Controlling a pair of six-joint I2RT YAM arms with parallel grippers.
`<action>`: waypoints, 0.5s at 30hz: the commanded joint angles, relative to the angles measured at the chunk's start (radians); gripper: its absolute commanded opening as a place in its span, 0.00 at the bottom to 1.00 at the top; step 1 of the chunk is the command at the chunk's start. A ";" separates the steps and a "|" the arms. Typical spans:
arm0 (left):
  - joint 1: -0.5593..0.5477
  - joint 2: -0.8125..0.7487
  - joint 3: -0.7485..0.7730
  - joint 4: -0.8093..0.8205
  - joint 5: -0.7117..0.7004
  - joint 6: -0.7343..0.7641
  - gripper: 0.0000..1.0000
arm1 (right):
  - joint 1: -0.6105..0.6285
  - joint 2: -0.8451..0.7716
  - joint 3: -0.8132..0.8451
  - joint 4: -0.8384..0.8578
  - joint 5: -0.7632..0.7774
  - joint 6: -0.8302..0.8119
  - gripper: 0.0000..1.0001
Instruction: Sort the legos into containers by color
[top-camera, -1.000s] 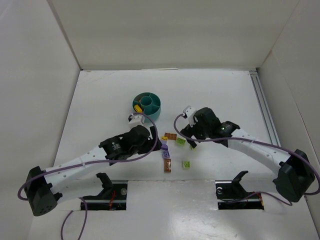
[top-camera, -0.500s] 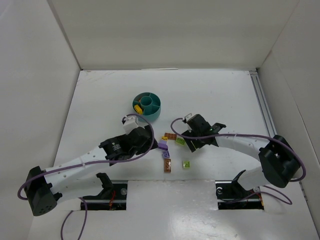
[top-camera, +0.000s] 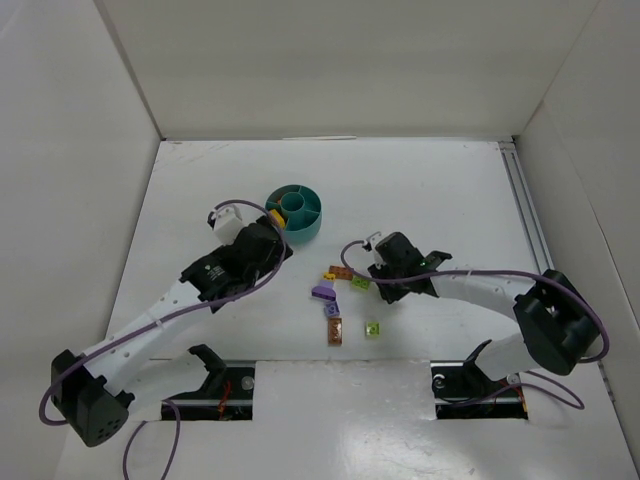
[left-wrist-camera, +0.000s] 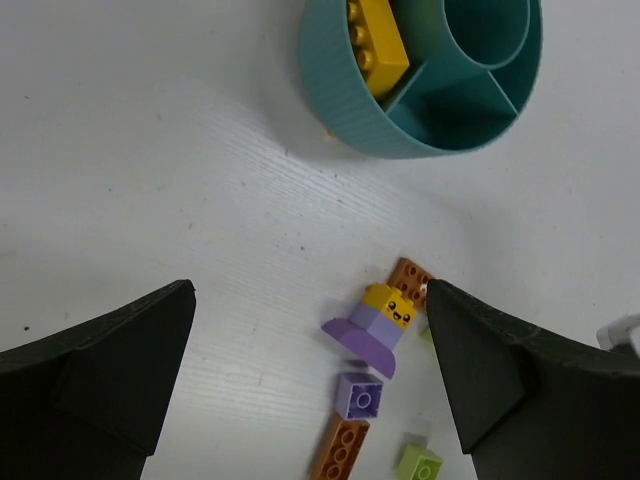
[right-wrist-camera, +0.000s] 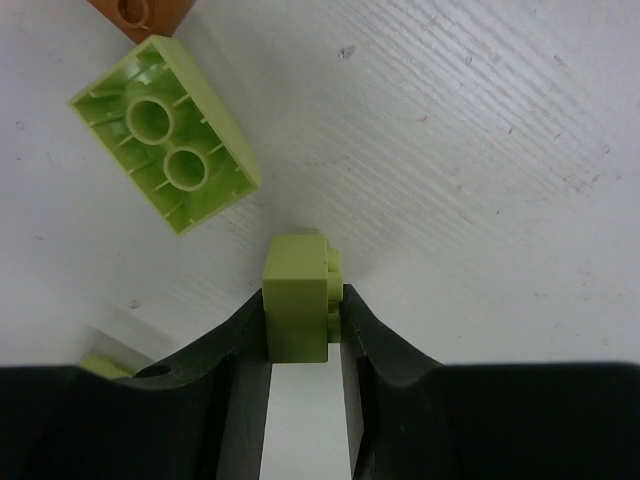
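The teal dish (top-camera: 311, 229) stands behind the legos, with a yellow brick (left-wrist-camera: 375, 40) in one outer section. My right gripper (right-wrist-camera: 305, 312) is low over the table and shut on a small lime green brick (right-wrist-camera: 295, 285). An upside-down lime brick (right-wrist-camera: 165, 150) lies just beyond it. My left gripper (left-wrist-camera: 308, 292) hangs open and empty near the dish (left-wrist-camera: 350, 120). Below it lie a purple-and-yellow piece (left-wrist-camera: 375, 320), a purple square brick (left-wrist-camera: 358, 396), a brown bar (left-wrist-camera: 340, 450) and a small lime brick (left-wrist-camera: 418, 462).
A brown brick (top-camera: 340, 272) lies left of my right gripper (top-camera: 380, 284). Another small lime brick (top-camera: 372, 328) sits toward the near edge. White walls enclose the table on three sides. A metal rail (top-camera: 530, 220) runs along the right side.
My right gripper has closed its jaws onto the small lime brick. My left arm has swung up and to the left, off the pile and toward the dish.
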 joint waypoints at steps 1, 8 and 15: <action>0.052 -0.017 0.046 0.001 -0.023 0.050 1.00 | -0.006 -0.032 0.094 -0.006 -0.016 -0.065 0.16; 0.222 -0.017 0.023 0.106 0.097 0.164 1.00 | -0.015 -0.032 0.355 -0.025 -0.016 -0.283 0.16; 0.253 0.009 0.043 0.115 0.077 0.194 1.00 | -0.026 0.236 0.752 -0.013 -0.028 -0.404 0.16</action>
